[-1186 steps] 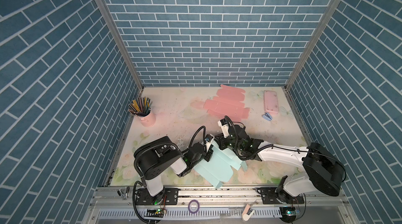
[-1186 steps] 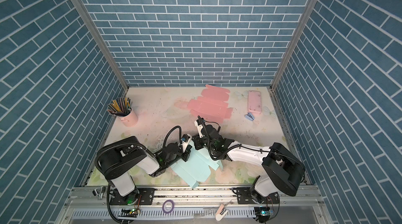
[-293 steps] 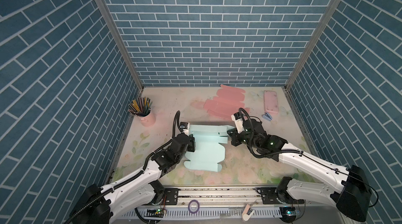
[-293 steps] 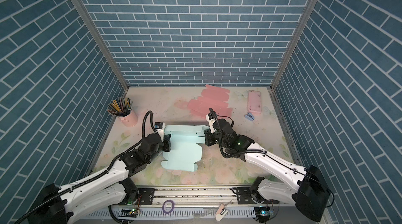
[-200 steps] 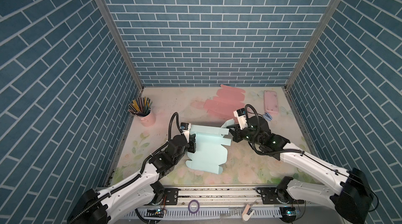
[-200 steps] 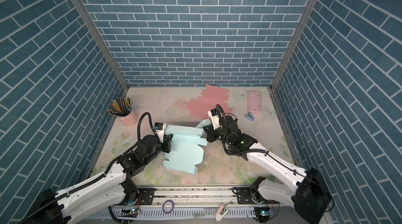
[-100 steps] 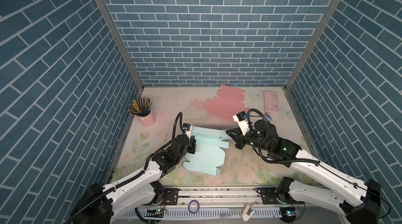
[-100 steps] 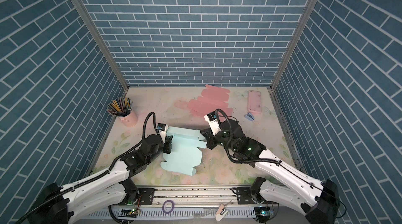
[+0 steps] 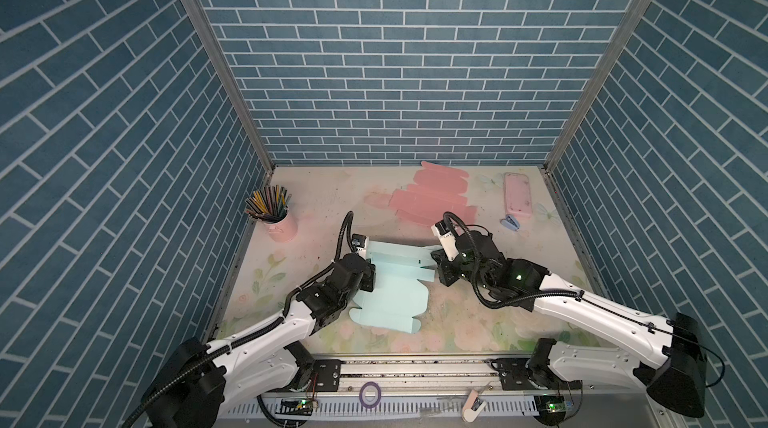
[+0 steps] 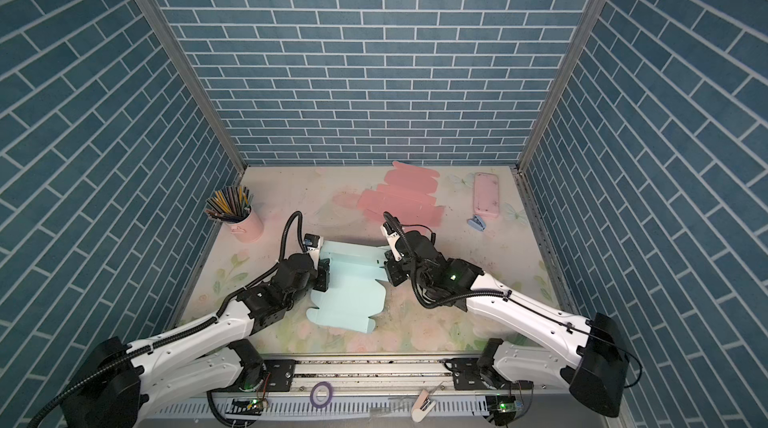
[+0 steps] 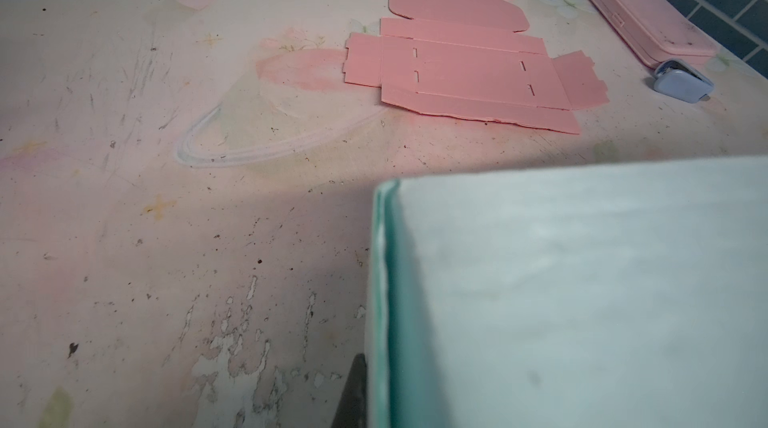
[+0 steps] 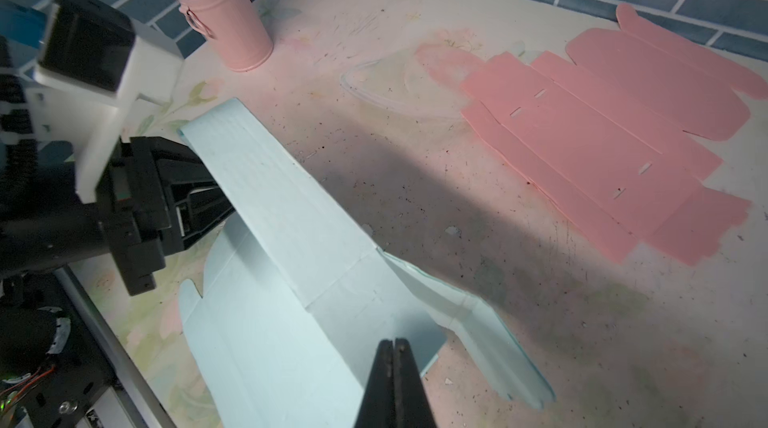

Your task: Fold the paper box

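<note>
The light blue paper box (image 9: 390, 301) (image 10: 349, 297) lies as a part-folded blank in the middle of the table, its far strip (image 12: 266, 189) raised. My left gripper (image 9: 368, 270) (image 10: 324, 274) (image 12: 208, 201) is shut on the blank's left edge. In the left wrist view one dark finger (image 11: 355, 388) shows beside the paper's edge (image 11: 380, 280). My right gripper (image 9: 434, 268) (image 10: 386, 270) (image 12: 392, 342) is shut with nothing between its fingers. Its tips rest over the blank's right end, beside a bent side flap (image 12: 478, 317).
A flat pink box blank (image 9: 432, 201) lies at the back. A pink case (image 9: 517, 195) and a small blue clip (image 9: 510, 222) sit at the back right. A pink cup of pencils (image 9: 278, 224) stands at the back left. Brick walls enclose the table.
My right gripper, now shut, has risen and shifted a little at the box's right end. The left gripper keeps its grip and has moved up and sideways.
</note>
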